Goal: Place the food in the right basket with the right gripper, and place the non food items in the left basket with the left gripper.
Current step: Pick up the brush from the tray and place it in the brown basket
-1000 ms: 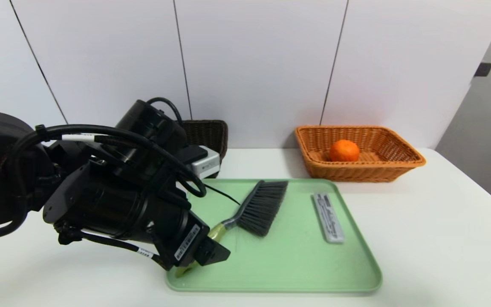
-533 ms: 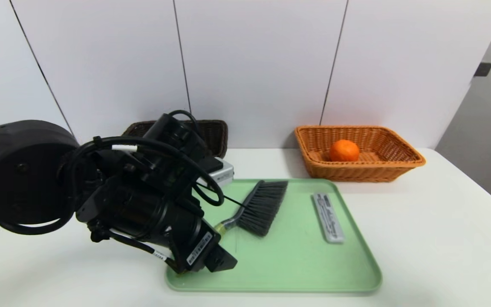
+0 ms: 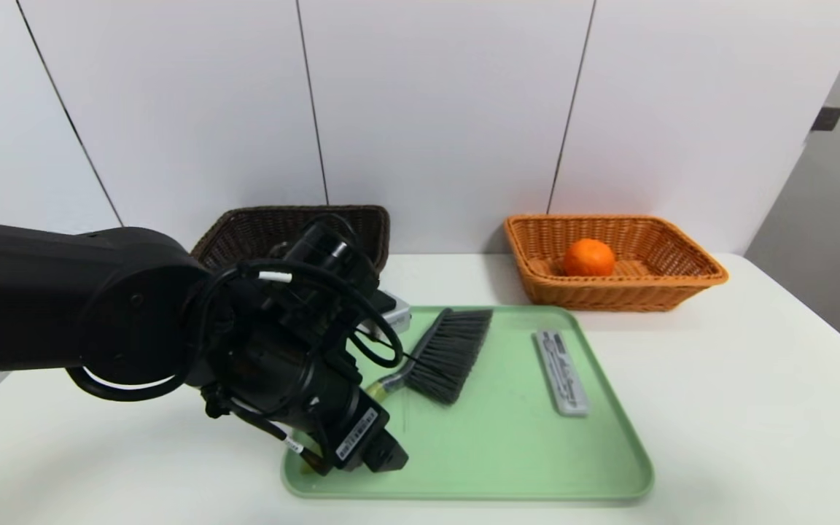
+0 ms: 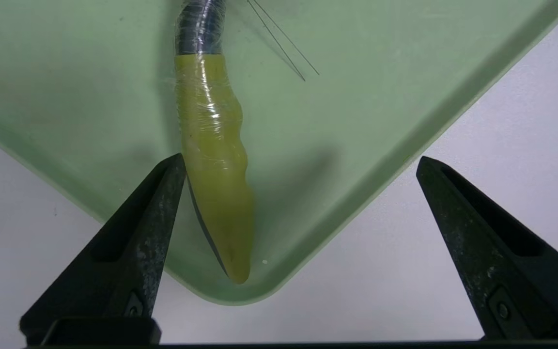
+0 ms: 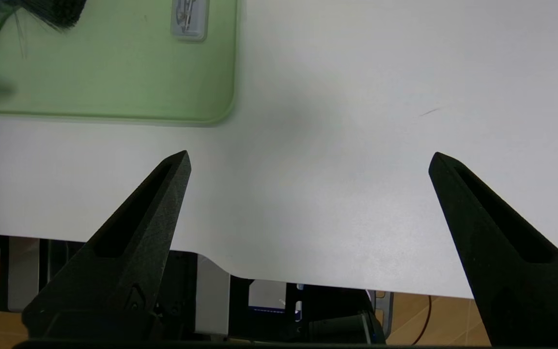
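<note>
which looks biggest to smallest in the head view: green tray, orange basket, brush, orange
1. green tray
2. orange basket
3. brush, partly hidden by the left gripper
4. orange
The basket sits farther back, so its real size may be understated.

The left arm reaches in from the robot's left, its black forearm angled forward and down, cables looping around the wrist. Its left hand [image 4: 298, 165] hangs low with the fingers [image 4: 155, 213] spread wide apart and holding nothing between them. The right hand [image 5: 308, 160] sits back on the robot's right, out of the head view, its fingers [image 5: 482, 223] likewise spread wide and gripping nothing.
</note>
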### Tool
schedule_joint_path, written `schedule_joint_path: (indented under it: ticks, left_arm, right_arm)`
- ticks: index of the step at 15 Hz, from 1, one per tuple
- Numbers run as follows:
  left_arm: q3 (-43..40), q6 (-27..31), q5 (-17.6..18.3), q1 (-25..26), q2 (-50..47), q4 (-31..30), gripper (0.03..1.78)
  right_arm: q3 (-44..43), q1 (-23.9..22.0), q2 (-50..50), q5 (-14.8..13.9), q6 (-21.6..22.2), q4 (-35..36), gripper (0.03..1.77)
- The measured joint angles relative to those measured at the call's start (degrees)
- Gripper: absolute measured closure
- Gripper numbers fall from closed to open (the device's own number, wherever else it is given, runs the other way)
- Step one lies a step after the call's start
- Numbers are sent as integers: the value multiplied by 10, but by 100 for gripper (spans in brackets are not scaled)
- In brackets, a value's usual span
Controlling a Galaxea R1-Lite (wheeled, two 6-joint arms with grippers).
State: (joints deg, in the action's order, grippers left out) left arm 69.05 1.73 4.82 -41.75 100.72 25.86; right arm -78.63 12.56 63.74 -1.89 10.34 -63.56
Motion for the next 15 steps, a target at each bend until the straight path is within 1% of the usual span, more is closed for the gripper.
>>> schedule_joint_path:
  ticks: [5,9,15]
  left_arm:
    - [20,-3,-31,0,22,0,12]
    - [30,-39,-32,-1,37,0,12]
    - [30,-46,-34,-1,49,4,12]
  right_arm:
    - [7,0,-5,1,1,0,10]
    - [11,-1,-7,0,1,0,10]
    - [14,-1,-6,0,-2,0,10]
